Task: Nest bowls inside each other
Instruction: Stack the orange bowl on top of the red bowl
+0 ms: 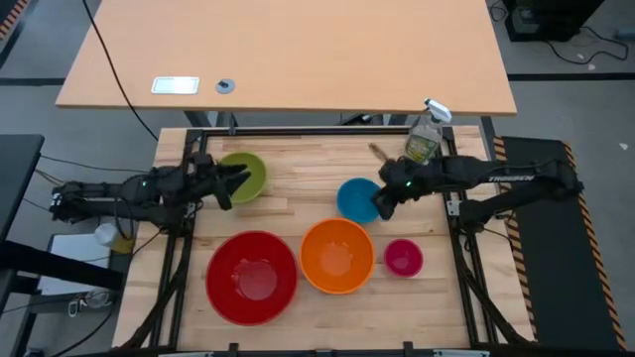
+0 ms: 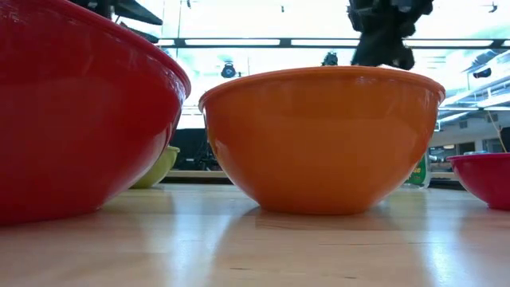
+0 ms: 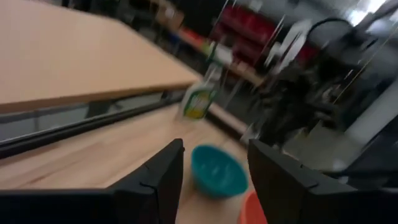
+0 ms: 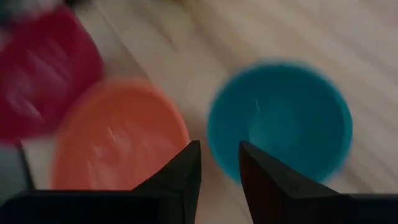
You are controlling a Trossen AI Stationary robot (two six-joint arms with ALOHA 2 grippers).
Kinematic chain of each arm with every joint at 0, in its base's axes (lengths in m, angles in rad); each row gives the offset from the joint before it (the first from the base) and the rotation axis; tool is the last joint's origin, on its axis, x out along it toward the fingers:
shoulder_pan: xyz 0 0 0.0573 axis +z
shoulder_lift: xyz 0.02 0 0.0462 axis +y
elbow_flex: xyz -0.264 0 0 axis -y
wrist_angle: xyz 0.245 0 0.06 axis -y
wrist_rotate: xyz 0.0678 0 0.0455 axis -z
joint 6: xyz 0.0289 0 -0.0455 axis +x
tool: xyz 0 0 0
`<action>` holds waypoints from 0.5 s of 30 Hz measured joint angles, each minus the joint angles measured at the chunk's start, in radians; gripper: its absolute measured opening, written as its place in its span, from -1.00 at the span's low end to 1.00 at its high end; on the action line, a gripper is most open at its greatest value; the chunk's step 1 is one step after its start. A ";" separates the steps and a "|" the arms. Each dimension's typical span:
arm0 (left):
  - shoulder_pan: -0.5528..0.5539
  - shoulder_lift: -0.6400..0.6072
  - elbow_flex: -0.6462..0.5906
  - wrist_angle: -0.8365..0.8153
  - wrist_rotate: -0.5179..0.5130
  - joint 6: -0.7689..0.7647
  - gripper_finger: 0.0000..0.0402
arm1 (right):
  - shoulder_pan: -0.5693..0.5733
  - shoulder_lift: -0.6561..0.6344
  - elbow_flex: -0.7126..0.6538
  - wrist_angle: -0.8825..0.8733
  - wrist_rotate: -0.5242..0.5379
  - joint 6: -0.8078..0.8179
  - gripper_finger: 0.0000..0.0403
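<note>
Five bowls stand upright on their bases on the wooden table. The lime green bowl [image 1: 241, 177] is at the far left and the blue bowl [image 1: 355, 198] at the far middle. Along the near side stand the red bowl [image 1: 252, 277], the orange bowl [image 1: 337, 255] and the small pink bowl [image 1: 403, 258]. My left gripper [image 1: 236, 181] hovers over the green bowl, pointing level toward the table's right, open and empty [image 3: 214, 165]. My right gripper [image 1: 382, 208] hangs above the blue bowl's right rim, slanting down. Its fingers [image 4: 219, 165] stand a narrow gap apart with nothing between them.
A clear spray bottle [image 1: 425, 134] stands at the far right corner, close behind my right arm. A lighter desk [image 1: 288, 59] lies beyond the far edge. The dark frame rails [image 1: 184, 258] run along both sides. In the low view the red bowl [image 2: 72, 112] and orange bowl [image 2: 319, 135] fill the foreground.
</note>
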 joint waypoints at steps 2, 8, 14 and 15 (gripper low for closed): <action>0.000 0.053 0.059 -0.078 0.012 0.006 -0.04 | 0.028 0.032 0.003 -0.027 -0.019 -0.008 -0.42; 0.001 0.166 0.195 -0.273 0.024 0.014 0.21 | 0.090 0.157 0.003 -0.043 -0.066 -0.001 -0.22; 0.001 0.202 0.243 -0.308 0.024 0.077 0.35 | 0.135 0.272 0.021 -0.047 -0.113 0.053 0.12; 0.001 0.202 0.243 -0.305 0.023 0.084 0.35 | 0.147 0.289 0.033 -0.051 -0.102 0.060 0.15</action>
